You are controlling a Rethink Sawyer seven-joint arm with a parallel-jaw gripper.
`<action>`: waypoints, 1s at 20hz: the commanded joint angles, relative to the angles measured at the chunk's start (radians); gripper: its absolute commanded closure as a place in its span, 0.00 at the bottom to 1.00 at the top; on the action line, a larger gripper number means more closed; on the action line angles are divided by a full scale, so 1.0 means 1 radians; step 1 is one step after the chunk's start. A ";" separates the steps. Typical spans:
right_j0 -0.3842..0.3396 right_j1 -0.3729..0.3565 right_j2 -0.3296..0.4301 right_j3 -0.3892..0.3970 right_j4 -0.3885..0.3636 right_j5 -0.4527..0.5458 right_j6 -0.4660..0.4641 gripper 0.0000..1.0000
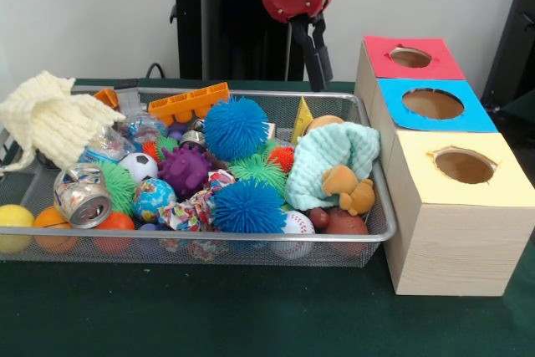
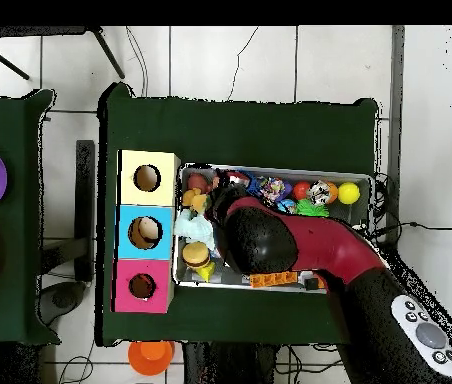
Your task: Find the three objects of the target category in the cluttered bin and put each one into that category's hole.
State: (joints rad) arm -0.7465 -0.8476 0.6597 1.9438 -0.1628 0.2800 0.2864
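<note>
Hanging at the far rim of the bin (image 1: 251,238) with fingers (image 1: 319,63) seemingly together and empty, well behind the tan plush toy (image 1: 349,189) lying near the front rim, toward the boxes' side, beside the mint cloth (image 1: 334,156).

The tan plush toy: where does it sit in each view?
Front view: tan plush toy at the bin's right end, against the mint cloth.
Overhead view: likely the tan patch at the bin's left end, beside the boxes.
Shared landmark: yellow-topped box, nearest the toy.
</note>
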 commanded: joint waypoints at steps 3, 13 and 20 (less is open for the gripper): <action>0.051 0.118 -0.039 -0.104 0.002 -0.053 0.245 0.00; 0.081 0.178 -0.105 -0.165 -0.062 -0.092 0.210 0.00; 0.093 0.179 -0.120 -0.184 -0.081 -0.102 0.205 0.00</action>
State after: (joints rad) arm -0.6585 -0.7042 0.6106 1.8261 -0.1935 0.2153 0.2864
